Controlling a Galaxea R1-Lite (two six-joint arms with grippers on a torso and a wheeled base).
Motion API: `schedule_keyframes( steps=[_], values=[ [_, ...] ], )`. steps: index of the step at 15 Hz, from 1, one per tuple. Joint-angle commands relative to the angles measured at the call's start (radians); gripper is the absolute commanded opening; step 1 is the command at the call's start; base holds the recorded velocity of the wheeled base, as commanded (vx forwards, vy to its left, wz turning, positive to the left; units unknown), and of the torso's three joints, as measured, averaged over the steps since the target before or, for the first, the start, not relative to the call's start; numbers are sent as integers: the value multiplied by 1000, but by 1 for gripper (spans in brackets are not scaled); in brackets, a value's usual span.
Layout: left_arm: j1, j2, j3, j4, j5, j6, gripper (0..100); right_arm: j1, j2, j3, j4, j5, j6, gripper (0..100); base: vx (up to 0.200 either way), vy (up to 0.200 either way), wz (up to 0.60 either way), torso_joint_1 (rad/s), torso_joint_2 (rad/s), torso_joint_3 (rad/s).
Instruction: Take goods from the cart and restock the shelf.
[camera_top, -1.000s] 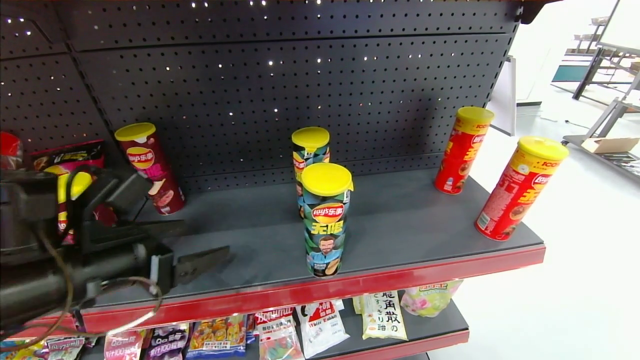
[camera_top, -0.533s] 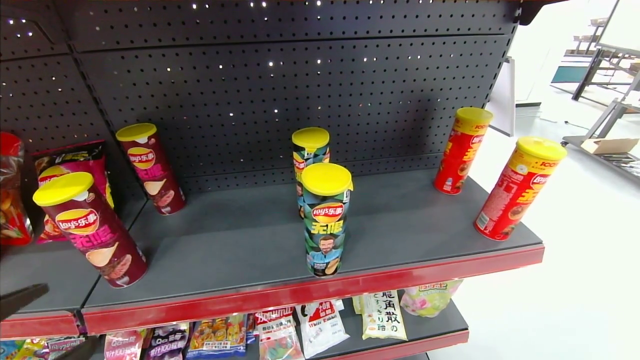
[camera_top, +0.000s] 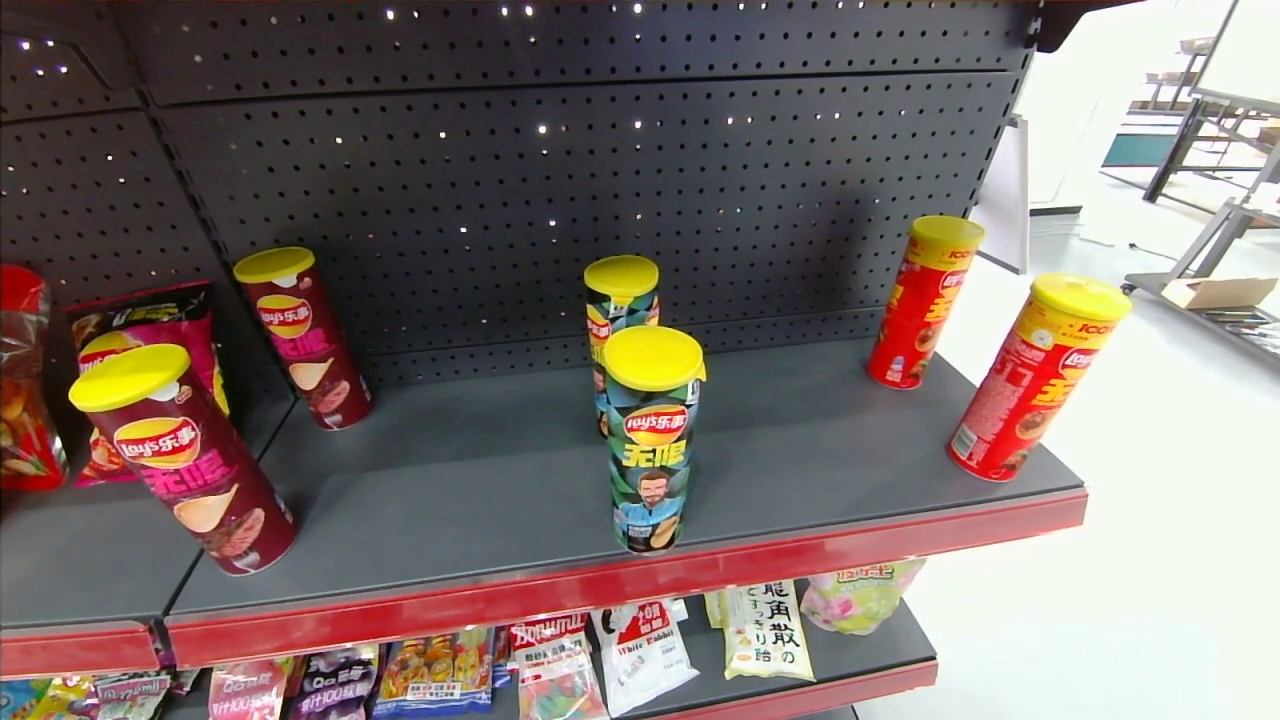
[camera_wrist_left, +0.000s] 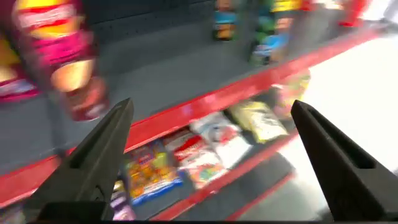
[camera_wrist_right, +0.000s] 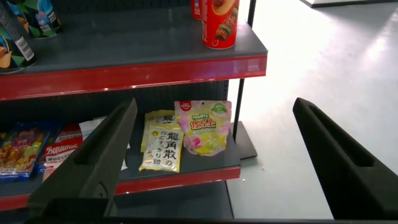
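On the dark shelf stand several chip cans with yellow lids. Two maroon cans are at the left, one near the front edge and one at the back. Two green-blue cans stand in the middle, front and back. Two red cans are at the right. My left gripper is open and holds nothing, in front of the shelf's red edge, with the front maroon can above it. My right gripper is open and holds nothing, facing the lower shelf under a red can.
Snack bags stand on the neighbouring shelf section at the left. The lower shelf holds several snack packets. A perforated back panel closes the shelf behind. White floor opens to the right, with metal frames farther off.
My left arm has pulled back out of the head view, leaving the front maroon can standing at the shelf's left front. The other cans have not moved.
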Motion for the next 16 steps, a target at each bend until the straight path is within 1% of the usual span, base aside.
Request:
schedule_keyframes(
  steps=[1, 2, 4, 6, 7, 8, 9, 10, 13, 14, 15, 16],
  values=[
    [1, -44, 18, 3, 61, 7, 100, 1, 1, 0, 0, 0, 0, 100, 0, 0, 0, 0, 0, 0],
    [1, -44, 28, 3, 132, 37, 100, 1, 1, 0, 0, 0, 0, 100, 0, 0, 0, 0, 0, 0],
    [1, -44, 36, 3, 153, 58, 100, 1, 1, 0, 0, 2, -6, 100, 0, 0, 0, 0, 0, 0],
    [1, -44, 33, 3, 160, 60, 100, 1, 1, 0, 0, 2, -2, 100, 0, 0, 0, 0, 0, 0],
    [1, -44, 24, 3, 180, 63, 100, 1, 1, 0, 0, 2, -2, 100, 0, 0, 0, 0, 0, 0],
    [1, -45, 19, 6, 213, 67, 100, 1, 1, 0, 0, 2, 0, 100, 0, 0, 0, 0, 0, 0],
    [1, -45, 19, 4, 247, 84, 100, 1, 1, 0, 0, 2, 0, 100, 0, 0, 0, 0, 0, 0],
    [1, -45, 18, 3, 273, 90, 100, 1, 1, 0, 0, 0, 0, 100, 0, 0, 0, 0, 0, 0],
    [1, -45, 18, 0, 276, 90, 100, 1, 1, 0, 0, 0, -5, 100, 0, 0, 0, 0, 0, 0],
    [1, -44, 18, 0, 262, 96, 100, 1, 1, 0, 0, 0, -2, 100, 0, 0, 0, 0, 0, 0],
    [1, -45, 18, 0, 261, 104, 100, 1, 1, 0, 0, 0, -5, 100, 0, 0, 600, 2, 12, 2],
    [1, -44, 19, 0, 261, 104, 100, 1, 1, 0, 0, 0, -5, 100, 0, 0, 600, -2, 7, 2]
  ],
)
